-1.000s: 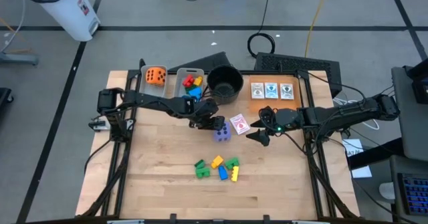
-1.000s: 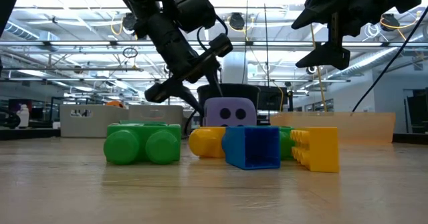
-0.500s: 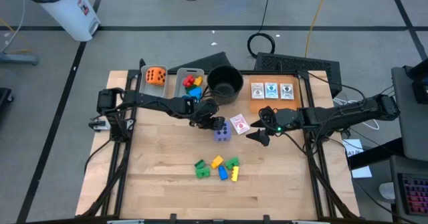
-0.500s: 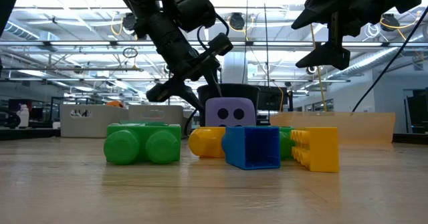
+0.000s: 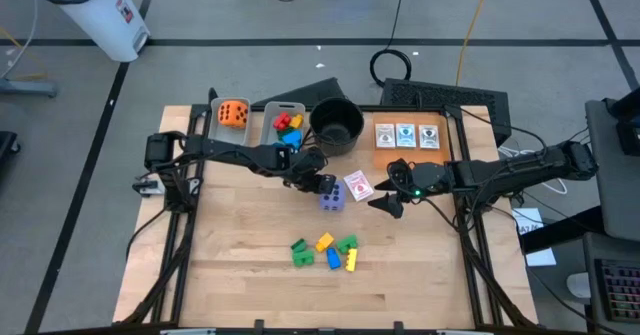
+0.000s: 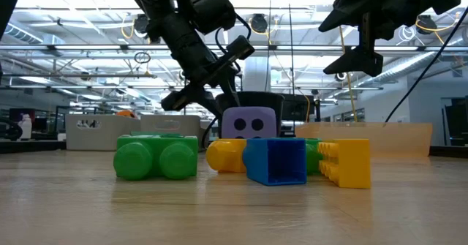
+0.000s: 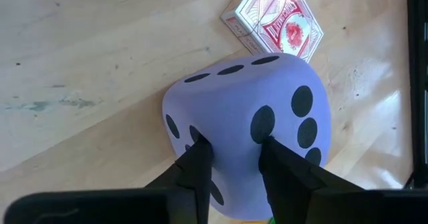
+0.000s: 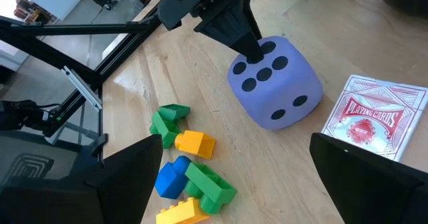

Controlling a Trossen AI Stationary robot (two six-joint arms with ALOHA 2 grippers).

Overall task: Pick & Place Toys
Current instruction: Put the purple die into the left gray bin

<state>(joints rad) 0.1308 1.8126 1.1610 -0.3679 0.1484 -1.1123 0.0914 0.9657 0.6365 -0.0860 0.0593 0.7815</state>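
Here the left gripper (image 5: 318, 183) sits on the purple die (image 5: 332, 198) near the middle of the table, its two dark fingers (image 7: 196, 164) pressed close together into the die's soft top face, pinching a narrow fold of it rather than spanning the whole cube. In the low view the fingertips meet the die's upper edge from the left and above, while the die itself appears to rest on the wood. The die is a rounded lilac cube with black oval pips; three pips show on one face and at least four on another in the left wrist view.

Just beside the die, on the side toward the right gripper, lies a red-backed pack of playing cards (image 5: 357, 185), flat on the table and apart from the die. Nearer the front edge lies a loose cluster of blocks (image 5: 325, 252): green, yellow and blue pieces touching one another.

The right gripper (image 5: 388, 203) hangs above the table to the right of the card pack, its fingers spread wide and holding nothing.

At the back, an orange die (image 5: 233, 113) fills one grey bin (image 5: 219, 130), red, blue and yellow blocks lie in the next grey bin (image 5: 270, 127), and three picture cards (image 5: 405, 135) lie in a row on a tan tray (image 5: 450, 135).
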